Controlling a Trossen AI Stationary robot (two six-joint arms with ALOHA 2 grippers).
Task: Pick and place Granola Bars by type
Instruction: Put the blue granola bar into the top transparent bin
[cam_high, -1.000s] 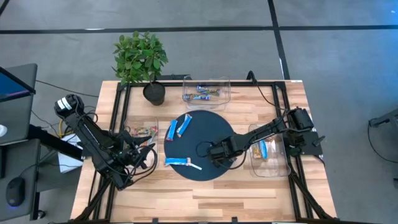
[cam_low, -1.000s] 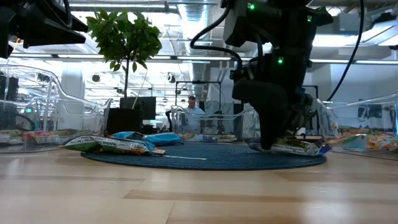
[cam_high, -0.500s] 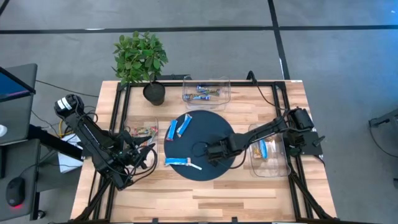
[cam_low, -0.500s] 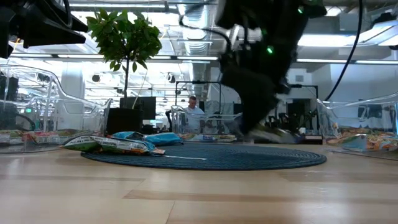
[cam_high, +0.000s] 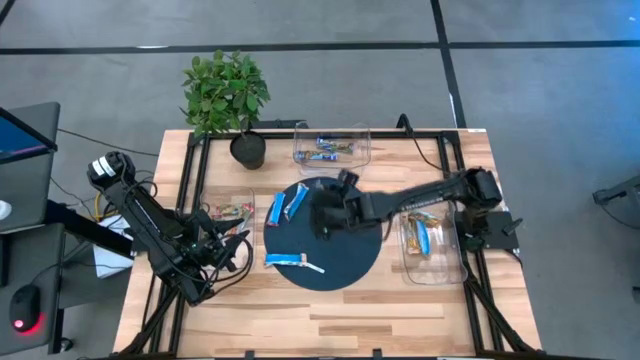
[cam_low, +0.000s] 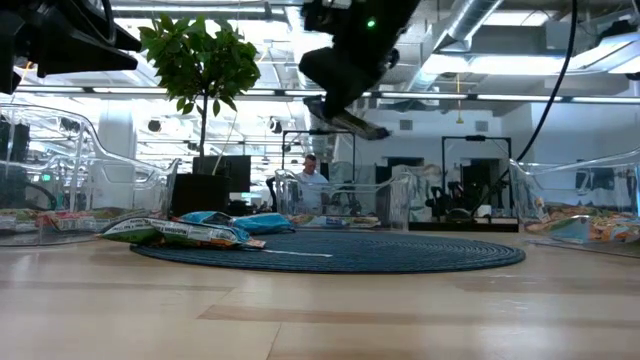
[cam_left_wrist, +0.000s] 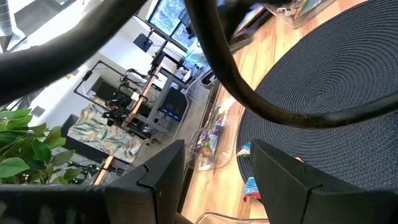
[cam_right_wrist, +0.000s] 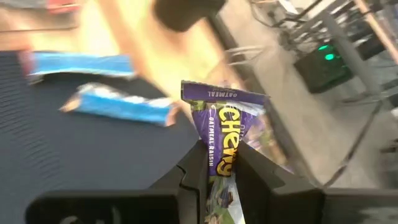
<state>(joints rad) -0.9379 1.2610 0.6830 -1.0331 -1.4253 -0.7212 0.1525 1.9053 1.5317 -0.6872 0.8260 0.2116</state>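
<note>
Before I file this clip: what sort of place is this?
Probably a robotics lab or open workshop: a framed wooden table, exposed ceiling ducts, and other metal-framed rigs with a seated person behind.

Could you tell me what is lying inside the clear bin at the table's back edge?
The clear bin holds a few blue-and-white granola bars and darker packets. Their exact count and anything lying beneath them cannot be made out.

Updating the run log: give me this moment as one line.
right gripper: shut on purple granola bar, above mat | left gripper: open, idle near left bin
</note>
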